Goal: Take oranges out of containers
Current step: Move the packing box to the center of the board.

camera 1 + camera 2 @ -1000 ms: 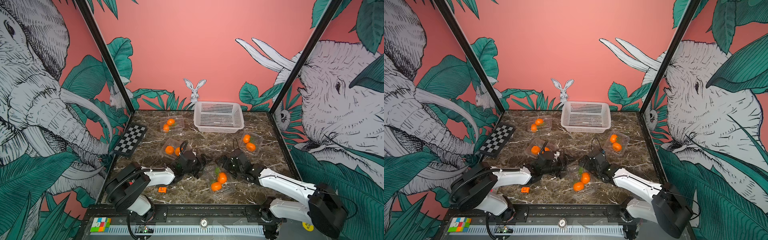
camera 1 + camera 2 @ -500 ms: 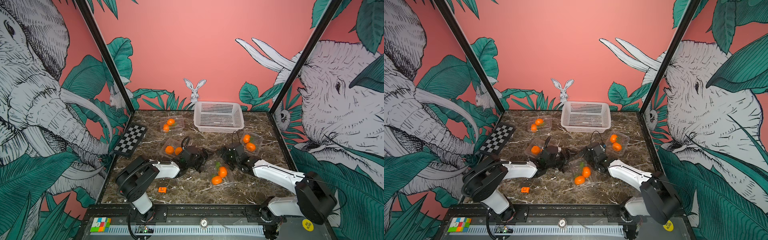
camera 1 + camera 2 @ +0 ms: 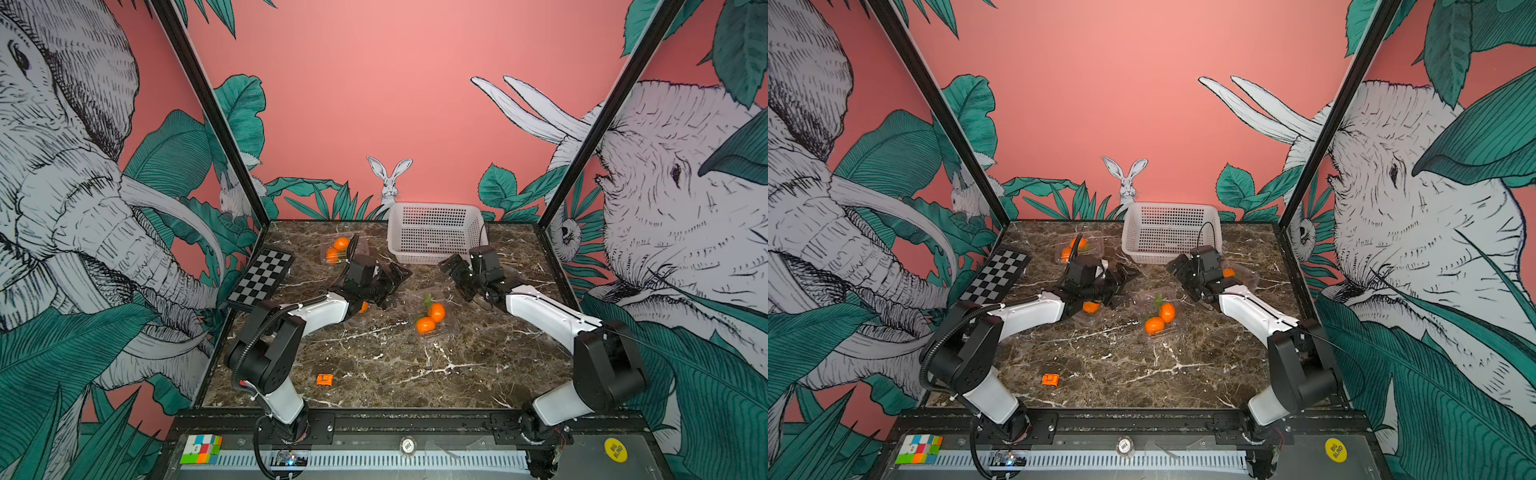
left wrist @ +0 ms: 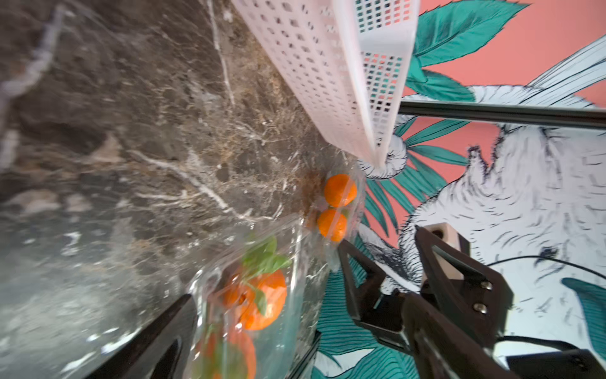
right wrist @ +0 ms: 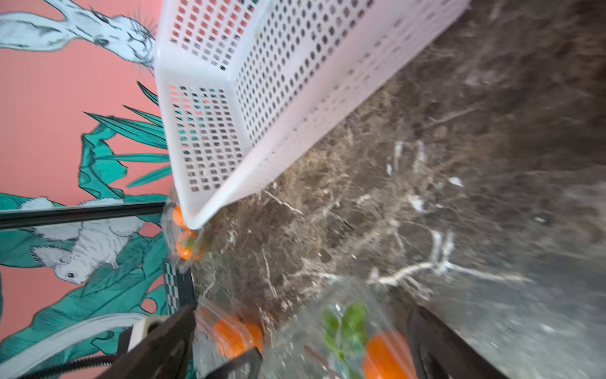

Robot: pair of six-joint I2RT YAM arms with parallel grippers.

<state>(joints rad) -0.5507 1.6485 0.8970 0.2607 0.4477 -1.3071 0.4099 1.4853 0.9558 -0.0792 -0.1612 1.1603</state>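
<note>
A clear container [image 3: 441, 332] with two oranges [image 3: 431, 318] lies mid-table in both top views. My left gripper [image 3: 397, 289] is open just left of it, and my right gripper [image 3: 455, 278] is open just behind and to its right; neither holds anything. In the left wrist view, the leafy orange [image 4: 265, 298] shows in its container ahead of the open left gripper [image 4: 249, 328]. The right gripper [image 5: 301, 328] faces the same container [image 5: 328, 315]. A second container's orange [image 3: 1091, 306] peeks from under my left arm. Two more containers [image 3: 1077, 246] [image 3: 1246, 278] lie near the basket.
A white perforated basket [image 3: 434, 230] stands at the back, close behind both grippers. A checkerboard [image 3: 262, 280] leans at the left edge. A small orange block [image 3: 324, 379] lies near the front.
Both grippers have moved away from the front, toward the basket, still open. The middle container with its two oranges has shifted toward the back too.
</note>
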